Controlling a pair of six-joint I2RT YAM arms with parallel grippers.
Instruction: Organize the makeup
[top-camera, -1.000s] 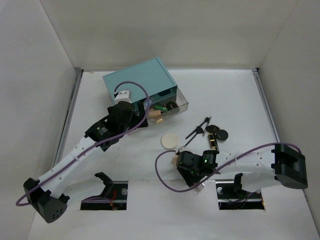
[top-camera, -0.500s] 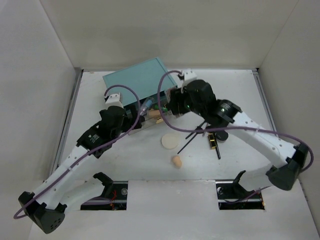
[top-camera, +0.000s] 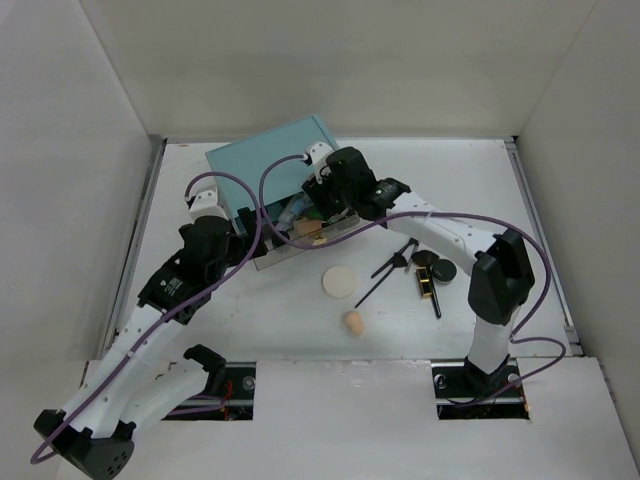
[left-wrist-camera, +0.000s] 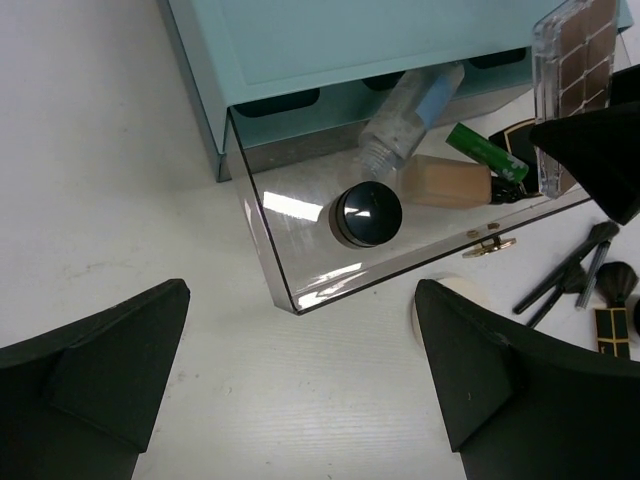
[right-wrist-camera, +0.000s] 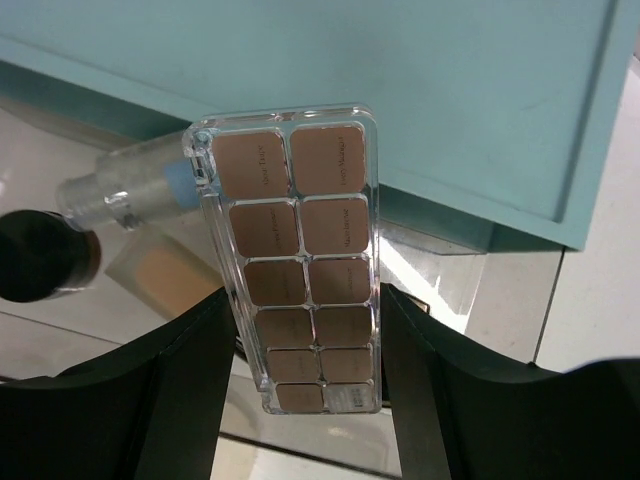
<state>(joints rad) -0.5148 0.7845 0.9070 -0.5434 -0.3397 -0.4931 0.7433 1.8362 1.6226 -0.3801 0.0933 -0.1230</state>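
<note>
My right gripper (right-wrist-camera: 305, 385) is shut on a clear palette of tan pans (right-wrist-camera: 300, 250) and holds it above the open clear drawer (left-wrist-camera: 262, 250) of the teal box (top-camera: 275, 160). The palette also shows in the left wrist view (left-wrist-camera: 575, 90). In the drawer lie a black round jar (left-wrist-camera: 367, 213), a clear bottle (left-wrist-camera: 410, 110), a tan cylinder (left-wrist-camera: 450, 182) and a green tube (left-wrist-camera: 485, 152). My left gripper (left-wrist-camera: 302, 300) is open and empty over the table, just in front of the drawer's left corner. On the table lie a cream puff (top-camera: 339, 282), a peach sponge (top-camera: 352, 322), black round compacts (top-camera: 435, 265) and thin black makeup brushes.
A black and gold square compact (top-camera: 427, 287) lies beside the brushes. The right arm (top-camera: 450, 235) arches over the right half of the table. White walls close the table at the back and on both sides.
My right arm swung from the near table by the sponge up to the drawer, now carrying the palette further left. My left arm drew back a little toward the left.
</note>
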